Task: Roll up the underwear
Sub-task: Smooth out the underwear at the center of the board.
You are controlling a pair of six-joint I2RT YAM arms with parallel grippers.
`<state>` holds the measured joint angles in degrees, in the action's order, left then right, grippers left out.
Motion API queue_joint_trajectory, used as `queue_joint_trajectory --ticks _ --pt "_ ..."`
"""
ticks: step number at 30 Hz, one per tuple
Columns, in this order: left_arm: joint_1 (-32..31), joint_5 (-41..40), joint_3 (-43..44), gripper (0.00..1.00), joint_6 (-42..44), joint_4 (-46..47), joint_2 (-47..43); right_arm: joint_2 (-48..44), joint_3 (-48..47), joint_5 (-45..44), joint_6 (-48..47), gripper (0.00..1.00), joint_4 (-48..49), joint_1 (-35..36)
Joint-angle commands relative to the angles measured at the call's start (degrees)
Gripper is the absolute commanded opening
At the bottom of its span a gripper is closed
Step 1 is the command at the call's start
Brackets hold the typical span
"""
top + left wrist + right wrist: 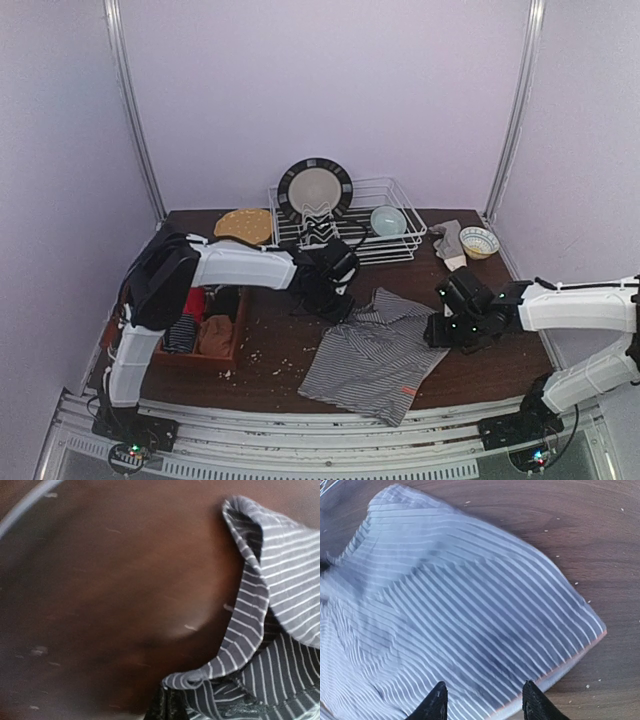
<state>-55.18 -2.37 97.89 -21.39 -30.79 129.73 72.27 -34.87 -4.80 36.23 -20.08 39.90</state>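
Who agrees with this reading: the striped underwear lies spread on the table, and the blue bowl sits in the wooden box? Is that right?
Not quite. The striped underwear does lie spread on the table, but the blue bowl sits in the wire rack at the back. The top view shows it.

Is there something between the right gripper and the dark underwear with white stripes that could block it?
Nothing visible does. The right gripper is open over the edge of the dark, white-striped cloth underwear, which lies spread on the brown wooden table. Only tiny pale crumbs lie beside it.
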Motion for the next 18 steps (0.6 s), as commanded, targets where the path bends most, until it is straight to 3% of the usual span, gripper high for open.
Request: queue_joint_trajectory --ticks 1,7,11,12,14,18 --pt "3.64 -1.77 -3.23 0.00 -6.73 4.34 -3.57 -2.77 0.04 1.23 0.16 0.51 -3.21 2.70" --pt "4.38 -4.84 -5.97 0.03 -7.25 5.10 -6.96 -3.88 3.04 1.84 4.10 0.53 -2.17 6.17" --pt "4.56 -3.57 -9.52 0.49 -7.35 5.64 -10.07 -3.46 3.21 2.09 4.64 0.53 -1.14 6.43" --pt "4.53 -3.24 -11.13 0.57 -7.62 6.31 -11.59 -3.45 2.89 2.03 4.64 0.53 -1.11 6.77" --pt "4.41 -2.38 -14.84 0.65 -7.99 7.11 -15.36 -3.34 2.25 2.09 4.59 0.53 -1.06 7.63" --pt "1.56 -3.35 -22.98 0.69 -8.53 8.06 -23.36 -1.98 0.91 3.15 4.64 0.53 0.14 9.71"
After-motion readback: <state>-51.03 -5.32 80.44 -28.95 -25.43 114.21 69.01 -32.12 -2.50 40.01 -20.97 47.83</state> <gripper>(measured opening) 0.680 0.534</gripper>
